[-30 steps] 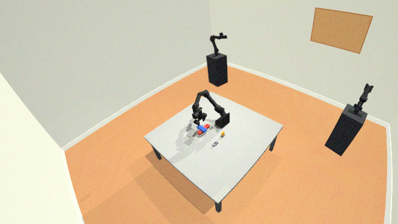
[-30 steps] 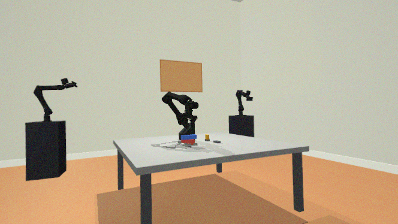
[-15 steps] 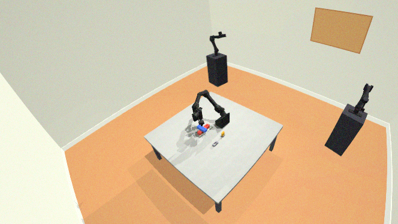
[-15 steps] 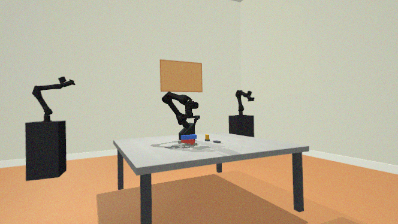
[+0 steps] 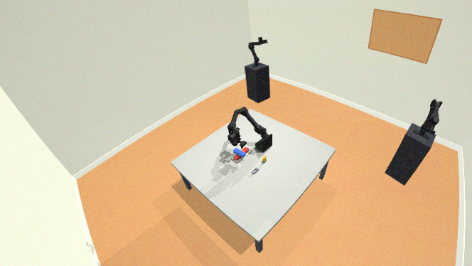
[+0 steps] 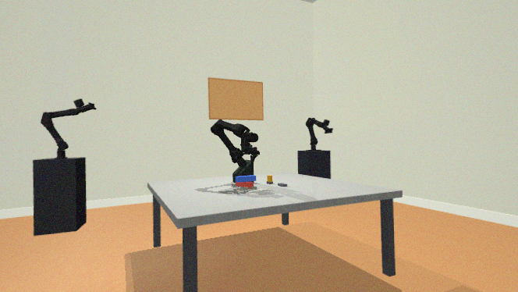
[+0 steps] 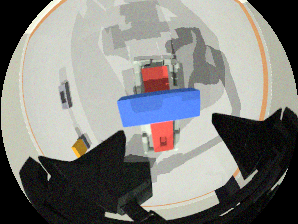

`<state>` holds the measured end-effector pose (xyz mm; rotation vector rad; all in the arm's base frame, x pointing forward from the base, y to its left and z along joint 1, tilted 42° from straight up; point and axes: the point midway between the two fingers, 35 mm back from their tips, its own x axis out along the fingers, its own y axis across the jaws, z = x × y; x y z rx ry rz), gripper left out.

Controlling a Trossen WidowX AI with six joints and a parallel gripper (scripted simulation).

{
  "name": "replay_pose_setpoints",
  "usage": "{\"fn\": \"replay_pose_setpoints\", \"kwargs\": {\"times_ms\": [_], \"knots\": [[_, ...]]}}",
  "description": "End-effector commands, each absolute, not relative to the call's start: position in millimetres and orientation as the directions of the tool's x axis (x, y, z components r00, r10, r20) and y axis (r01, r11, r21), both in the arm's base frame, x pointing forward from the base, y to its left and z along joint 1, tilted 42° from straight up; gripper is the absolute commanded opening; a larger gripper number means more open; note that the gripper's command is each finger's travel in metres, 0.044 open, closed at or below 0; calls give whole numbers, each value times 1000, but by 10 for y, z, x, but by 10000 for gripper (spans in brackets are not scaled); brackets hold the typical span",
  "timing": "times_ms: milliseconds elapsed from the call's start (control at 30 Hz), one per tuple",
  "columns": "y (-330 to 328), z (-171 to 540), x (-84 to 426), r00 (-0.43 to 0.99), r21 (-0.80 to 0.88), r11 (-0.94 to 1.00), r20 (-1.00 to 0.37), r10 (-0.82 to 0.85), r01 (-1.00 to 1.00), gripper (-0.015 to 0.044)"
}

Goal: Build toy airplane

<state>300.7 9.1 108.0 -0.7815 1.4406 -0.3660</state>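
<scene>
Wing laid across the fuselage; tail fin waits its turn

At the left of the task area, the red fuselage (image 5: 245, 150) (image 6: 245, 185) (image 7: 163, 130) lies lengthwise in the pale cradle (image 7: 146, 142) and looks flat. The blue wing (image 5: 239, 152) (image 6: 246, 178) (image 7: 159, 107) crosses its top, roughly square to it. The wing appears seated, though its tab and socket are hidden beneath it.

Above and slightly right, the gripper (image 5: 239, 145) (image 6: 254, 156) (image 7: 170, 125) hangs with its fingers spread wide and nothing between them, clear of the wing. The wing step seems finished, leaving the tail fin as the step in hand.

Farther right, the yellow tail fin (image 5: 264, 158) (image 6: 269, 178) (image 7: 79, 148) stands on a small dark base on the table (image 5: 277, 188) (image 6: 312, 196). The next move calls for travel right, fingers lined up on the fin, a grasp and a straight lift. The fin's tab must then meet the small socket at the fuselage's far end without the fingers brushing the wing.

Rightmost is a low grey piece (image 5: 255, 171) (image 6: 282, 184) (image 7: 68, 97), its purpose unclear.
</scene>
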Motion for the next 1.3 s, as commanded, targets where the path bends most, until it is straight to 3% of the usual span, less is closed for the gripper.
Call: {"fn": "replay_pose_setpoints", "kwargs": {"times_ms": [0,133,300,633,733,1267], "knots": [[96,1071,3006,130,-663,696,-743,-656,-277,440],[121,1052,3002,131,-661,697,-745,-654,-278,440],[736,569,2783,135,-628,721,-774,-619,-293,440],[1579,-392,1684,123,-640,712,-763,-635,-289,440],[1613,-503,1500,125,-653,703,-752,-648,-282,440],[1213,-961,1579,126,-654,702,-751,-649,-281,440]]}}
